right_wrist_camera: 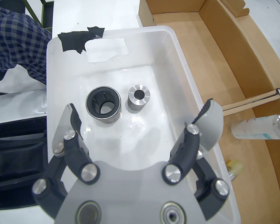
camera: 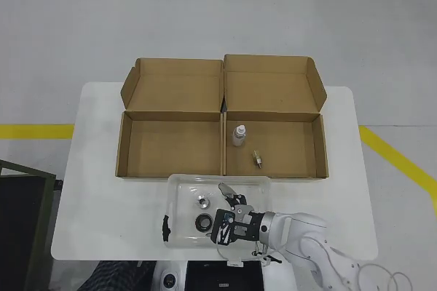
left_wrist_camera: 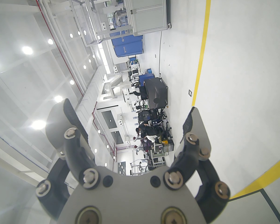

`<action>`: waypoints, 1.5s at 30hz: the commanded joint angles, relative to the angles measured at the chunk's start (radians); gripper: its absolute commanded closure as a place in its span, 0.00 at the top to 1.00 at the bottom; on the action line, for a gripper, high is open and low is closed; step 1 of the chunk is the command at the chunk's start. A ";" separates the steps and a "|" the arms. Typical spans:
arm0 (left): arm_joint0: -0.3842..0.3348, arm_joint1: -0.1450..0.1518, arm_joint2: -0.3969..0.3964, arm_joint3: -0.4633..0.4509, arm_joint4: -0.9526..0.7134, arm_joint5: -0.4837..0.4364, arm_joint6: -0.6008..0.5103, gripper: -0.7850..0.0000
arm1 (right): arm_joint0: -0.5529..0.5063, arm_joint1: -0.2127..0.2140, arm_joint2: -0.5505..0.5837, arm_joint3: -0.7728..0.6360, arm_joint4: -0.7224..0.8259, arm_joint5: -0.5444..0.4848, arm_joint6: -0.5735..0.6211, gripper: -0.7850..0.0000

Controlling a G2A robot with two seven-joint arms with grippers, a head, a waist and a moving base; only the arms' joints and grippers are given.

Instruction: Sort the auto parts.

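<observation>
A clear plastic bin (camera: 176, 190) (right_wrist_camera: 177, 54) at the table's front holds two parts: a black-lined bearing sleeve (right_wrist_camera: 103, 104) (camera: 203, 222) and a small silver cylinder (right_wrist_camera: 138, 98) (camera: 201, 201). My right gripper (right_wrist_camera: 140, 113) (camera: 231, 195) hangs open over the bin, empty, a short way from both parts. The right cardboard box (camera: 277, 149) holds a small white bottle (camera: 238, 135) (right_wrist_camera: 259, 126) and a small brass part (camera: 257, 158) (right_wrist_camera: 233, 167). The left cardboard box (camera: 171, 149) has nothing in it. My left gripper (left_wrist_camera: 130, 115) is open and empty, facing the room.
Both boxes stand side by side behind the bin, lids folded back. Black tape (right_wrist_camera: 78, 38) and a white label (right_wrist_camera: 106, 49) stick to the bin's end wall. A person's checked sleeve (right_wrist_camera: 11, 38) lies near the table's front edge.
</observation>
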 commanded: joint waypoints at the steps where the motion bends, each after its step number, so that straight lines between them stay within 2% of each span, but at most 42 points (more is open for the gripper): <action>1: 0.000 0.000 0.000 0.000 0.000 0.000 0.000 1.00 | -0.002 0.000 0.001 0.003 0.001 0.005 -0.004 1.00; 9: 0.000 0.000 0.000 0.000 0.000 0.000 0.000 1.00 | 0.011 0.004 -0.011 0.004 -0.007 -0.057 0.005 1.00; 23: 0.000 0.000 0.000 0.000 0.000 0.000 0.000 1.00 | 0.059 0.000 -0.034 0.030 0.028 -0.086 0.104 1.00; 28: 0.000 0.000 0.000 0.000 0.000 0.000 0.000 1.00 | 0.059 0.002 -0.037 0.036 0.034 -0.097 0.133 0.95; 30: 0.000 0.000 0.000 0.000 0.000 0.000 0.000 1.00 | 0.061 0.003 -0.038 0.042 0.038 -0.102 0.137 0.85; 32: 0.000 0.000 0.000 0.000 0.000 0.000 0.000 1.00 | 0.065 0.003 -0.038 0.050 0.042 -0.106 0.140 0.83; 36: 0.000 0.000 0.000 0.000 0.000 0.000 0.000 1.00 | 0.076 0.003 -0.046 0.064 0.050 -0.119 0.158 0.88; 40: 0.000 0.000 0.000 0.000 0.000 0.000 0.000 1.00 | 0.089 0.001 -0.059 0.082 0.065 -0.128 0.177 0.86; 43: 0.000 0.000 0.000 0.000 0.000 0.000 0.000 1.00 | 0.102 -0.002 -0.071 0.093 0.076 -0.130 0.190 0.79; 45: 0.000 0.000 0.000 0.000 0.000 0.000 0.000 1.00 | 0.112 -0.004 -0.083 0.101 0.082 -0.133 0.198 0.70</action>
